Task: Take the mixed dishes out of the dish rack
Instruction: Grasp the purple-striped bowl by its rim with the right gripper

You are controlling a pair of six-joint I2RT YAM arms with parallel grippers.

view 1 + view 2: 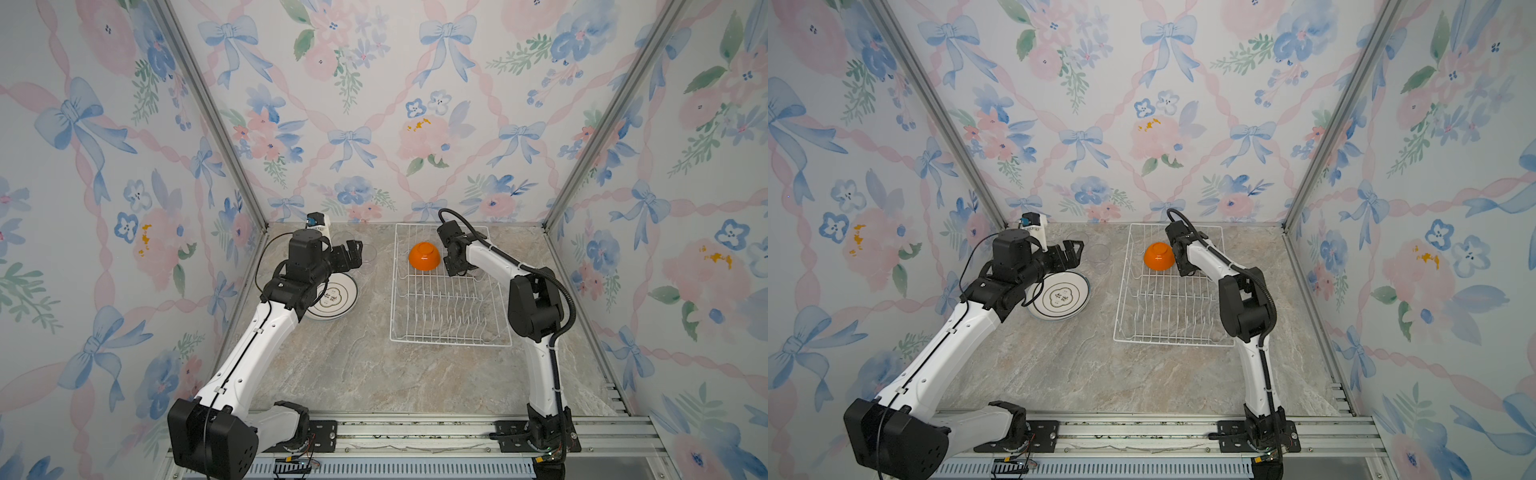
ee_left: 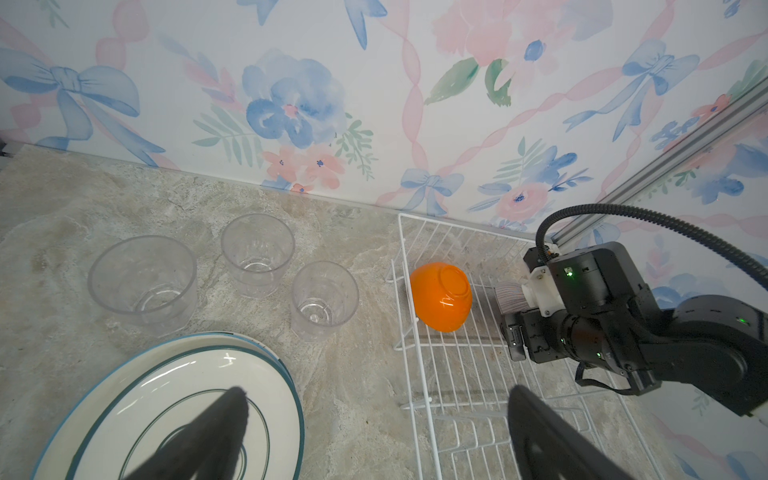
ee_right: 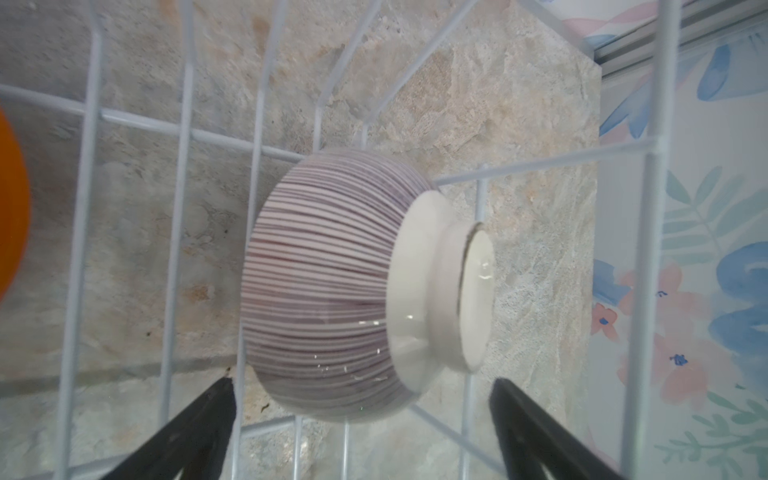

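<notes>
The right claw gaped wide, empty, before a glossy, finely striped round bowl in the white wire rack; the left claw stood wide too.

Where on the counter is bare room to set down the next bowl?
The widest bare patch is the front of the counter, between the stacked plates, the dish rack and the front rail. A narrower strip runs between plates and rack. The back left corner is crowded with tumblers.
</notes>
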